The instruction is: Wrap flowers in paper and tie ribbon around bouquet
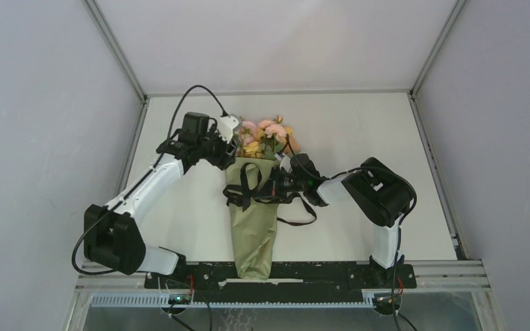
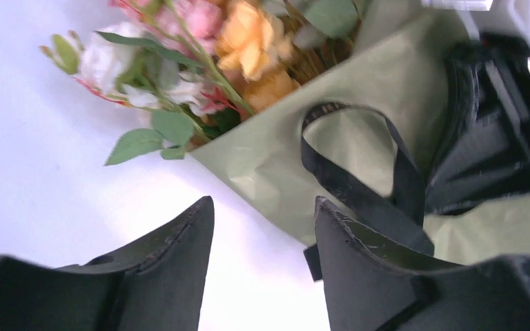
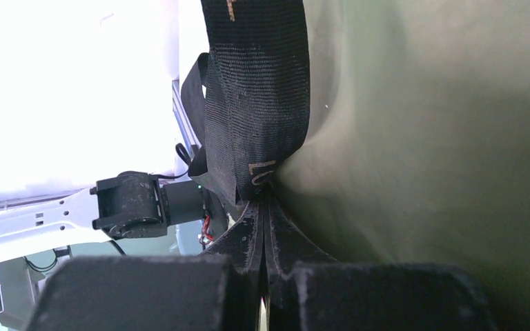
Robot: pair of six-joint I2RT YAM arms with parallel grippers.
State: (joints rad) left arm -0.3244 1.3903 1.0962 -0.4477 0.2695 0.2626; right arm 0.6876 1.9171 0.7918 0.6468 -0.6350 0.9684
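The bouquet [image 1: 252, 227] lies lengthwise in mid-table as an olive-green paper [image 2: 269, 152] cone. Its pink, yellow and whitish flowers [image 1: 266, 134] point to the far side. A black ribbon [image 1: 248, 186] crosses the cone's upper part, with a loop [image 2: 359, 193] standing up and a tail trailing right. My left gripper [image 2: 263, 203] is open at the cone's top left edge, with nothing between its fingers. My right gripper [image 3: 266, 200] is shut on the ribbon [image 3: 255, 96] against the paper [image 3: 442, 138] on the cone's right side.
The white table [image 1: 359, 138] is fenced by grey walls and metal frame posts [image 1: 117, 52]. A black rail [image 1: 317, 272] runs along the near edge, touching the cone's tip. The left arm's joint [image 3: 131, 203] shows in the right wrist view.
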